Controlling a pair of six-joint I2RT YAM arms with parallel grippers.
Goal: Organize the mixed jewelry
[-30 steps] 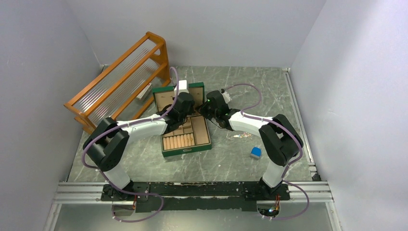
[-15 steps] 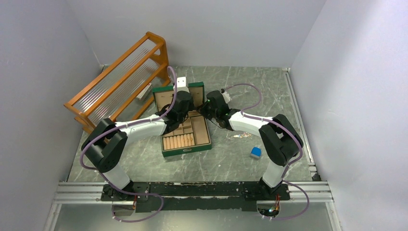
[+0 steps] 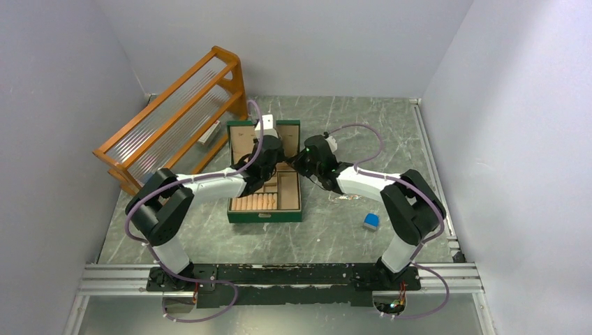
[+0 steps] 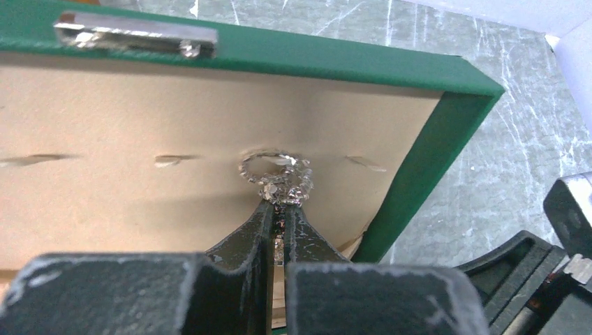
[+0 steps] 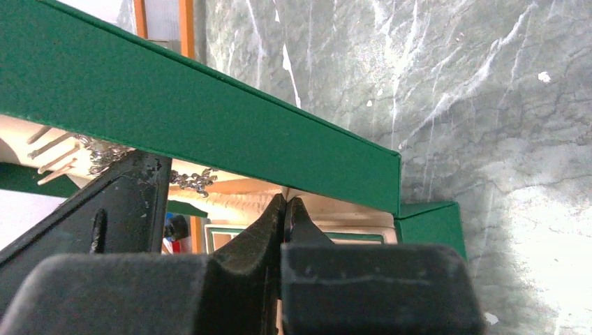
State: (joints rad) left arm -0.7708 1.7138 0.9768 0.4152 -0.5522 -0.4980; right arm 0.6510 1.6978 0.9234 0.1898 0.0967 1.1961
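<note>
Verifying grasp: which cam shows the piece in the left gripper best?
Left wrist: the left gripper pinches the glittery piece at the lid lining. Right wrist catches only glitter at the edge; top view can't resolve it.

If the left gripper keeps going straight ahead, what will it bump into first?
Most likely the beige padded lining of the green box's open lid. The sparkly ring-shaped jewelry piece pinched in the left gripper would touch first; it looks very close.

Box (image 4: 447, 77): matt green shell, beige suede-like lining, polished metal clasp (image 4: 132, 35)
Ring (image 4: 276, 178): glittery silver-toned metal
Table (image 4: 502, 139): smooth grey marble-look, white-veined
Rack (image 3: 174, 118): glossy varnished wood
Left pincer (image 4: 278, 209): black, grainy matt plastic
</note>
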